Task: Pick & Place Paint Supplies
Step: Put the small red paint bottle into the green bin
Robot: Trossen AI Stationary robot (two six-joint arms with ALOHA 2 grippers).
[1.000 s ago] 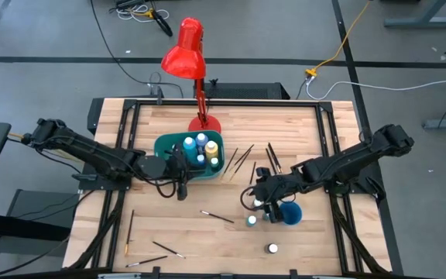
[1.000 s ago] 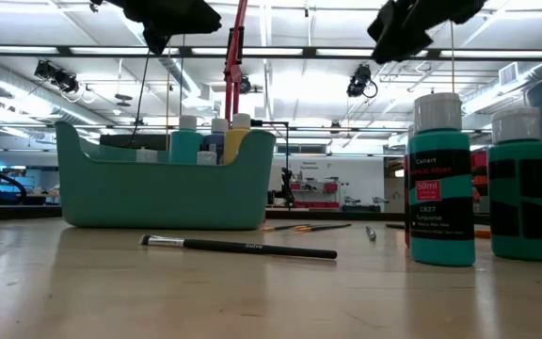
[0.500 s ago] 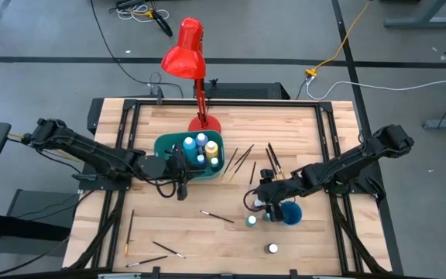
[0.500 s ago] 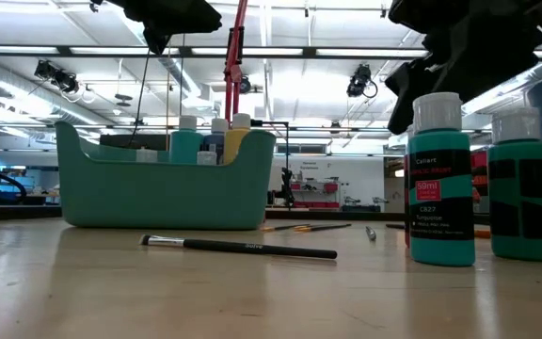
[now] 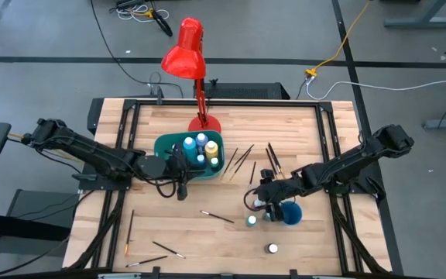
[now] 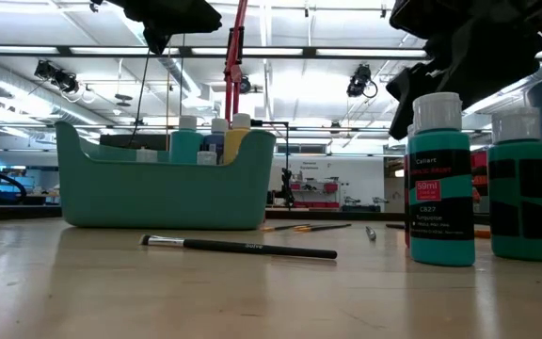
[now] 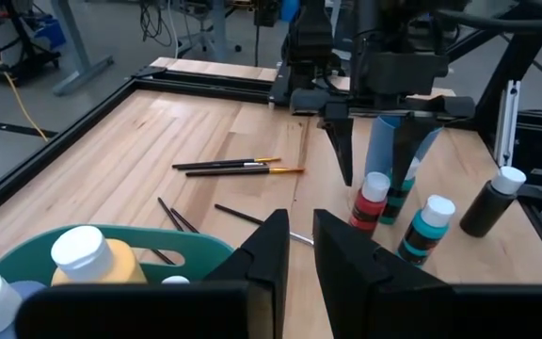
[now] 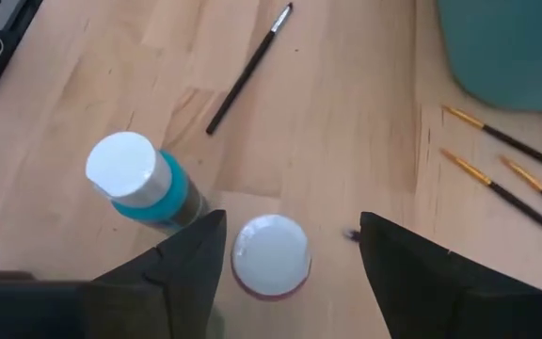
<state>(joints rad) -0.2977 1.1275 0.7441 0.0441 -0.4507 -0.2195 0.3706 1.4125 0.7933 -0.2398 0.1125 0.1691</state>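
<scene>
A red-labelled, white-capped paint bottle (image 8: 271, 256) stands upright on the table beside the blue cup (image 5: 289, 211). My right gripper (image 8: 292, 226) is open, with one finger on each side of its cap and a gap on both sides. A teal bottle (image 8: 135, 179) stands next to it, and a dark bottle (image 5: 272, 248) stands nearer the front edge. More bottles (image 5: 200, 149) stand in the teal bin (image 5: 165, 147). My left gripper (image 7: 301, 221) hovers shut and empty at the bin's near side. Paintbrushes (image 5: 242, 159) lie loose on the table.
A red desk lamp (image 5: 186, 50) stands behind the bin, its base (image 5: 204, 122) on the table. Single brushes lie at the middle (image 5: 217, 217) and front left (image 5: 165, 248). A black frame (image 5: 130, 116) borders the wooden table.
My right gripper has come down toward the red bottle beside the blue cup, until its open fingers stood on either side of the cap. It is still moving slowly. No bottle or brush has moved.
</scene>
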